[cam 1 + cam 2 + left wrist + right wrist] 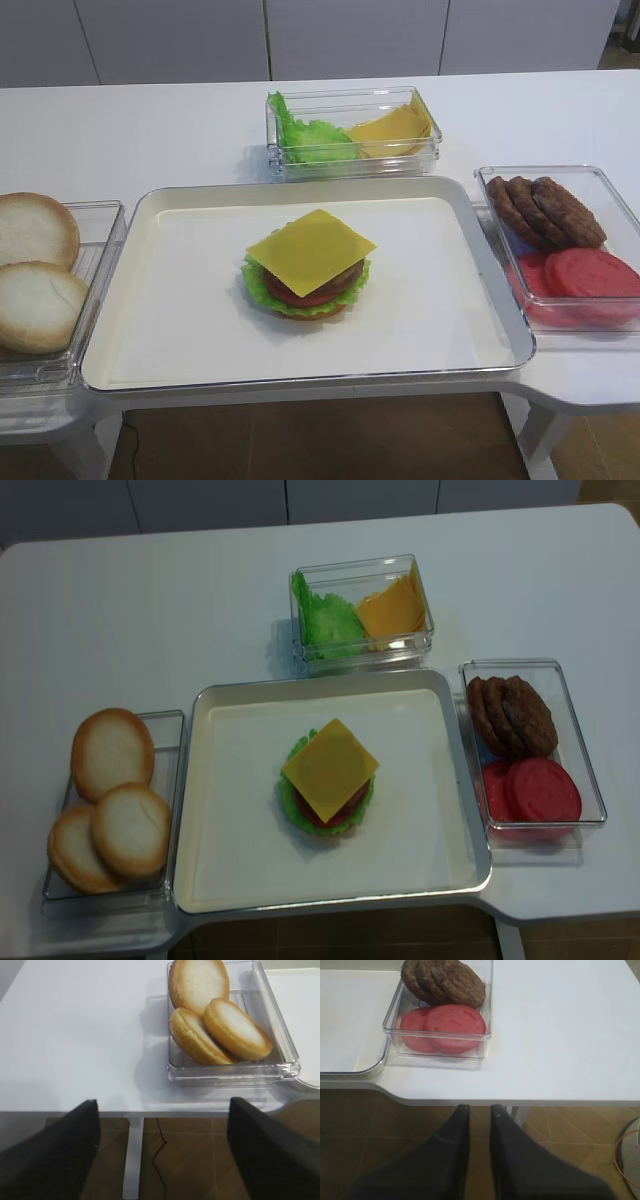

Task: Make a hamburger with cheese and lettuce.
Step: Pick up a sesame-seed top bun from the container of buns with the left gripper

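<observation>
Burger [306, 280] on tray [180, 340], cheese [311, 250] topmost, no top bun.
Left jaws spread, right jaws slightly open, both empty; a careless bun placement could skew the overhanging cheese.

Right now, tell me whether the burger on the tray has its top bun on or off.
Off. The hamburger ends at the cheese, bare on top, and the bun halves lie in their box at the left.

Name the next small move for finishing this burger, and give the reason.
Probably send the open left gripper forward to a bun half in the clear bin: the hamburger ends at the cheese, with no top bun, and the buns lie just ahead of it.
</observation>
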